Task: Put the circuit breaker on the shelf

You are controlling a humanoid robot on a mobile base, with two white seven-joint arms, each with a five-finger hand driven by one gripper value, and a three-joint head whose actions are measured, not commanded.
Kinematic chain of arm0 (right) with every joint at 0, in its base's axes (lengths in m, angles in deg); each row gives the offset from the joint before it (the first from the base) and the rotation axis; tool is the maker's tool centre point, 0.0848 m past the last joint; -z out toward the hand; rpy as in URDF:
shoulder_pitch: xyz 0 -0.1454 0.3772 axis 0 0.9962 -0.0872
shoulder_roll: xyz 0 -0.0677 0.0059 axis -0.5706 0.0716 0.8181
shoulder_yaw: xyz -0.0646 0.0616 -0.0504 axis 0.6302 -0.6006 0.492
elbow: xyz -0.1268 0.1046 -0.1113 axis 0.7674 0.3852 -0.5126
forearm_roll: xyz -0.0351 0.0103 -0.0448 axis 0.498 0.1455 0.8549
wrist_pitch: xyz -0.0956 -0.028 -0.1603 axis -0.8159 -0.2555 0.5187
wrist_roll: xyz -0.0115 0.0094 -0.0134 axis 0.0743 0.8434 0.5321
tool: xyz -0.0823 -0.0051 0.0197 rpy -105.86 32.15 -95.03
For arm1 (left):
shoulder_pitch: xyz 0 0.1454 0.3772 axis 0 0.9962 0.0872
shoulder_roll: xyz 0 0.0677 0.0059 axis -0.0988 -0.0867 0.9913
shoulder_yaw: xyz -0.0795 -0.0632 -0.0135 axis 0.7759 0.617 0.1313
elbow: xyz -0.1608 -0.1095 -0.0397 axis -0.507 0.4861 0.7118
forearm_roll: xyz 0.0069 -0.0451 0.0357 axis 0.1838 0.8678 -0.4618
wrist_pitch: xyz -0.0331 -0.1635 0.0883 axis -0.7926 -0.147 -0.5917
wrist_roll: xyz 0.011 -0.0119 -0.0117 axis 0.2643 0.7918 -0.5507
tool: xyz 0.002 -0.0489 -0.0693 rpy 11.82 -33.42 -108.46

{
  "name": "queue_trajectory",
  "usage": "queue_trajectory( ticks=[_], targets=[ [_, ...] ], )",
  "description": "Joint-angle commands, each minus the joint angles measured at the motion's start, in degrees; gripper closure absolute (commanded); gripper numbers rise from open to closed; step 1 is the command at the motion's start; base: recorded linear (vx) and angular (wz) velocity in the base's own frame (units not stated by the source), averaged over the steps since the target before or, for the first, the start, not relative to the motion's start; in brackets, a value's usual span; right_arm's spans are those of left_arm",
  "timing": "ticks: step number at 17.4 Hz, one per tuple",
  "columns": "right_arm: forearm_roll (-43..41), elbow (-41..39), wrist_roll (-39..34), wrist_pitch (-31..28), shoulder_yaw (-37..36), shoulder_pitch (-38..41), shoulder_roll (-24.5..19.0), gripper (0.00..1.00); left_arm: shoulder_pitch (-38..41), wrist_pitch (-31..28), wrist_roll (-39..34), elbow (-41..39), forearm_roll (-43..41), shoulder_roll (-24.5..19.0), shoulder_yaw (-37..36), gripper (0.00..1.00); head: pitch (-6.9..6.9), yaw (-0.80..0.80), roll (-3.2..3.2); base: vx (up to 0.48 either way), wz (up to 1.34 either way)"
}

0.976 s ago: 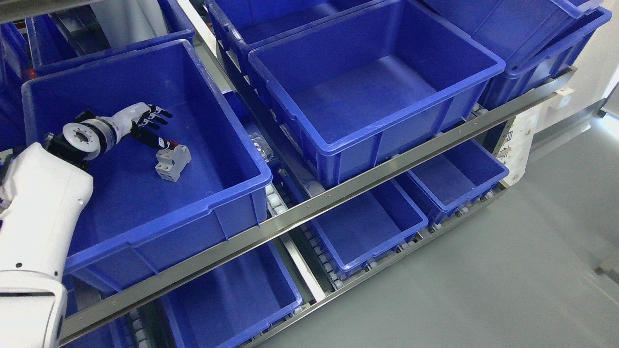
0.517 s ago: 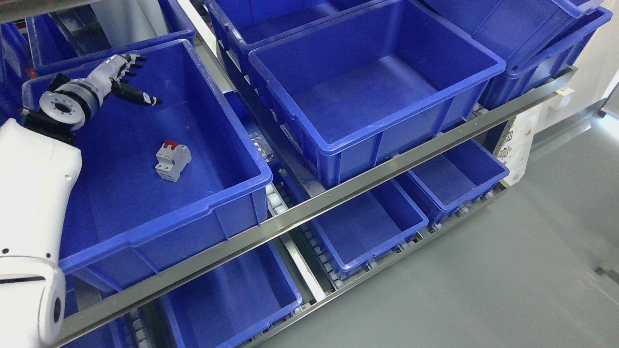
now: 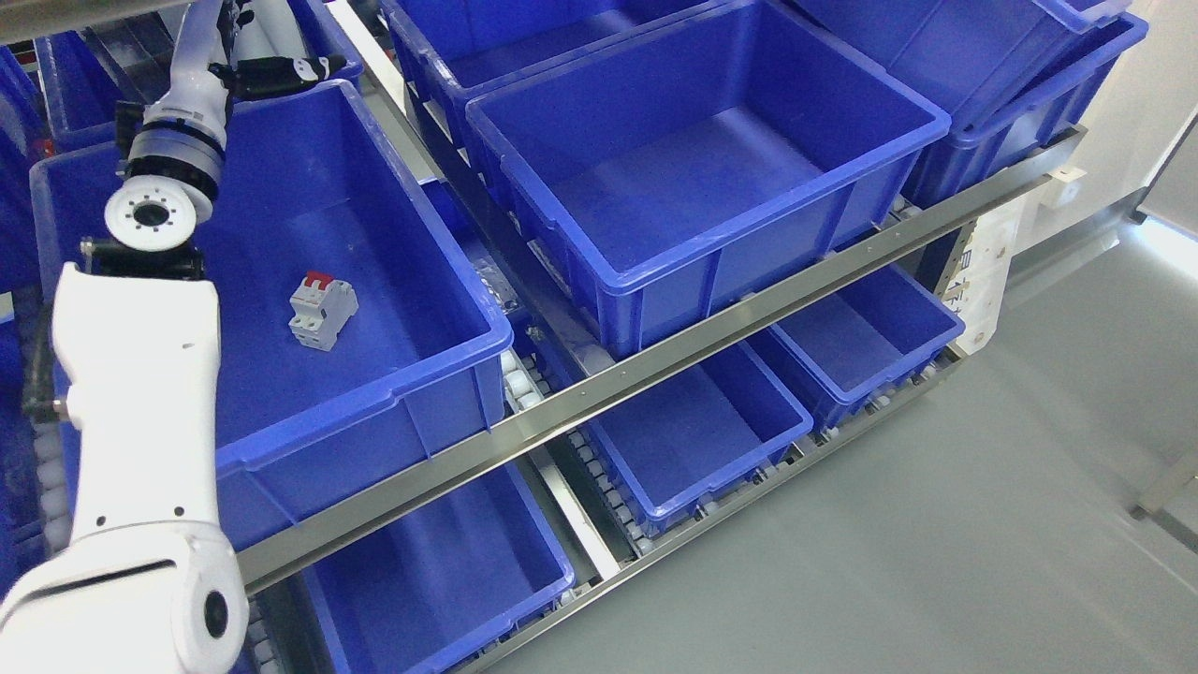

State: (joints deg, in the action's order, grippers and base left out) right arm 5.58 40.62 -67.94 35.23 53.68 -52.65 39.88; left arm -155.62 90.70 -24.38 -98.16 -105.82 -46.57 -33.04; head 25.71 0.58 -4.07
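Observation:
A white circuit breaker (image 3: 320,310) with a red switch lies on the floor of the large blue bin (image 3: 412,281) at the left of the upper shelf rail. My left hand (image 3: 262,65) is raised above the bin's far rim at the top left, well apart from the breaker, its black fingers (image 3: 290,69) extended and holding nothing. The white forearm rises from the lower left corner. The right arm does not show.
A second large blue bin (image 3: 711,253) stands to the right on the same steel-railed shelf (image 3: 655,360). More blue bins sit behind and on the lower level (image 3: 693,440). Grey floor spreads at the lower right.
My left hand has moved away from the breaker and lifted up and back, out of the bin to above its far rim. The breaker stays put. The camera has shifted slightly.

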Motion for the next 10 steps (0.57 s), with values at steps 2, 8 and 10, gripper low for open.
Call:
queue_trajectory(
  ticks=[2, 8, 10],
  targets=[
    [0.0, 0.0, 0.0, 0.0, 0.0, 0.1, 1.0, 0.00, 13.7, 1.7, -2.0, -27.8, 9.2, 6.8, 9.8, 0.00, 0.00, 0.00, 0.00, -0.095, -0.06],
    [0.0, 0.0, 0.0, 0.0, 0.0, 0.0, 1.0, 0.00, 19.1, -5.9, -2.3, -33.4, 9.3, 6.8, 8.2, 0.00, 0.00, 0.00, 0.00, -0.149, 0.03],
    [0.0, 0.0, 0.0, 0.0, 0.0, 0.0, 1.0, 0.00, 20.4, -5.9, -2.3, -33.4, 9.3, 6.8, 7.6, 0.00, 0.00, 0.00, 0.00, -0.153, 0.13]
  ],
)
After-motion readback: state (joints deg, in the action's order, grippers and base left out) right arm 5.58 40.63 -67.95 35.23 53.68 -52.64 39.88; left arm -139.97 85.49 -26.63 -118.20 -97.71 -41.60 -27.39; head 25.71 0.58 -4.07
